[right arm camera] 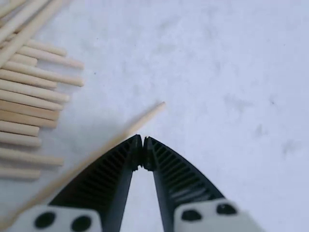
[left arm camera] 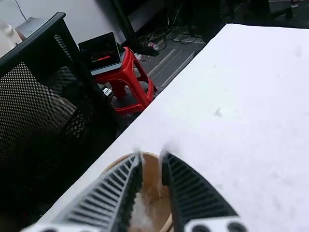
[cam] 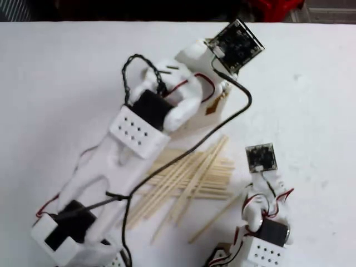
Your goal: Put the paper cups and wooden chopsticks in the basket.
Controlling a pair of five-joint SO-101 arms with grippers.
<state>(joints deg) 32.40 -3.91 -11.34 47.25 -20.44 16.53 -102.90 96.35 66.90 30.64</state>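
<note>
A brown paper cup sits under the fingers of my left gripper, which are slightly apart over its opening. In the high view a bit of the cup shows under the left arm's wrist near the table's far middle. Wooden chopsticks lie in a loose pile at the centre of the white table. One single chopstick lies apart, toward the right arm. My right gripper is shut, tips touching, low over the table just beside that single chopstick, with the pile off to one side.
A black mesh object stands just past the table's far edge; I cannot tell if it is the basket. A red stool stands on the floor behind it. The left arm's black cable runs over the chopstick pile.
</note>
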